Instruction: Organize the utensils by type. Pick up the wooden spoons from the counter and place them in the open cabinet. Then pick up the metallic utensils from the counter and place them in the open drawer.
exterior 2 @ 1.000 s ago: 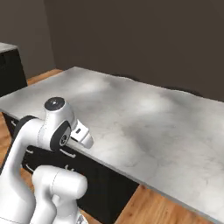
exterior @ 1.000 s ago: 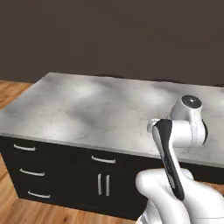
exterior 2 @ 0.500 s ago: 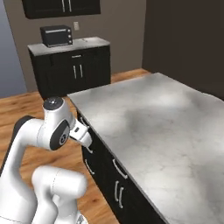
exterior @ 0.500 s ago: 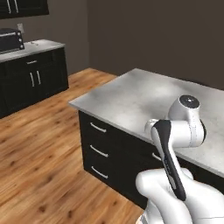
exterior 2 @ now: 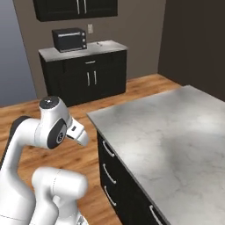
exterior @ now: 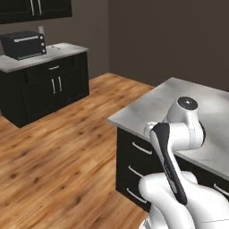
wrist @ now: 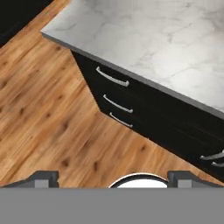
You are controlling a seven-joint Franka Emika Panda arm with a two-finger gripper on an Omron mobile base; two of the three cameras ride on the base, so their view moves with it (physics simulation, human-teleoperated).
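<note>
**Still hunting: no utensils in sight yet**

Right, you're beside a marble island (exterior 2: 167,145) w/ a bare top, and nothing on it looks like a spoon or a fork. The far counter (exterior 2: 83,49) sits at 11 o'clock in the right base view, w/ a toaster oven (exterior 2: 69,39) on it and black upper cabinets (exterior 2: 77,8) above. Whether the wooden spoons or metallic pieces lie there, you can't tell from here; too small. No open cabinet door or open drawer is evident either.

Risks, as I judge them: the arm is folded close to the island's edge, so a swing or turn of the base could clip the slab corner or the drawer handles (wrist: 113,77), which sit near the centre of the hand view. Also you could mistake this bare island for the work surface and waste time.

Gripper (wrist: 112,178): jaws spread wide, fingertips (wrist: 43,177) well apart, holding nothing, touching nothing, wood floor (wrist: 48,118) below.
</note>
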